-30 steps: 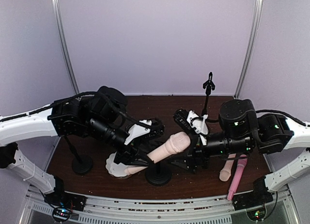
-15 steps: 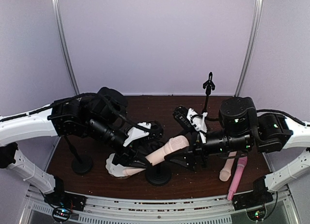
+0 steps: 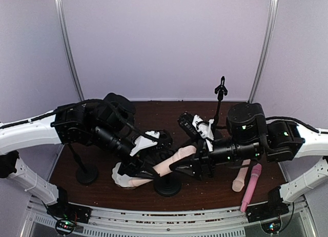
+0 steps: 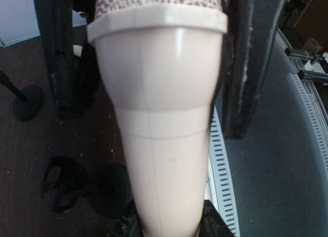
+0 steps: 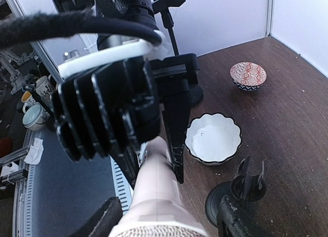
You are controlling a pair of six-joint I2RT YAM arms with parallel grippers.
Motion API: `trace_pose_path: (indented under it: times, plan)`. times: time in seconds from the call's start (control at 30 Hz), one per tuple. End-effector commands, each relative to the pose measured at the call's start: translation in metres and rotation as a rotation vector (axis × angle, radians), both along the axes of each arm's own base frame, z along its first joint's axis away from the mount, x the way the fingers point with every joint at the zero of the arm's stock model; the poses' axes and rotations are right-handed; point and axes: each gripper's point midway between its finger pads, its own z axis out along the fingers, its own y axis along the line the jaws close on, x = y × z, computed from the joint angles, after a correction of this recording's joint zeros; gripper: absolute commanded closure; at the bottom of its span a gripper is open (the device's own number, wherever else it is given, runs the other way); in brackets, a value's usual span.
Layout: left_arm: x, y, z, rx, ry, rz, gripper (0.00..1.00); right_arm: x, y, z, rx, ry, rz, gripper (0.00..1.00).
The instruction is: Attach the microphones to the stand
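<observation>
Cream-peach mic [image 4: 161,109] fills the middle of the frame, pinched at the bottom edge by the left gripper, w/ the two black fingers [image 4: 251,62] of the right gripper [image 4: 154,121] on either side of its wide upper part. Mesh head just shows at the top edge above a pale collar; body narrows downward w/ a faint seam line. Lower left on the dark brown table [image 4: 31,160]: a black clip [image 4: 64,185] beside a round black base [image 4: 110,188]. Another stand base [image 4: 28,101] sits further left. Slotted grey rail [image 4: 224,196] runs down the right

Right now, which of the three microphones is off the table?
The cream microphone in the left gripper; the other cream one and the pink one lie on the table.
</observation>
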Motion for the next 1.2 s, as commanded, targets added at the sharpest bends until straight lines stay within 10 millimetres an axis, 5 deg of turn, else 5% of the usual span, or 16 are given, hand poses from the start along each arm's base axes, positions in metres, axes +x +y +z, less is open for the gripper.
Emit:
trace_pose_path:
  times: [0.0,0.43,0.63,0.73,0.83,1.0,1.17]
  plan:
    - [-0.005,-0.006,0.008,-0.035,-0.002,-0.037,1.0,0.002,-0.001,0.017,0.064,0.007,-0.006,0.36]
    - [0.002,-0.008,0.008,-0.031,-0.028,-0.008,1.0,0.001,-0.004,0.012,0.067,0.046,0.017,0.63]
    - [0.049,-0.007,0.018,-0.076,-0.152,0.26,0.42,0.007,-0.021,0.018,0.051,0.029,-0.013,0.92]
    - [0.07,0.002,0.037,-0.187,-0.227,0.395,0.27,0.017,-0.039,0.024,0.044,0.002,-0.076,0.99]
    - [0.092,0.011,0.042,-0.261,-0.27,0.548,0.23,0.032,-0.068,0.037,0.053,-0.048,-0.181,1.0]
    - [0.116,0.018,0.028,-0.336,-0.221,0.774,0.3,0.062,-0.132,0.069,0.102,-0.178,-0.445,1.0]
    - [0.116,0.015,0.011,-0.454,-0.163,0.91,0.35,0.085,-0.182,0.081,0.07,-0.266,-0.661,1.0]
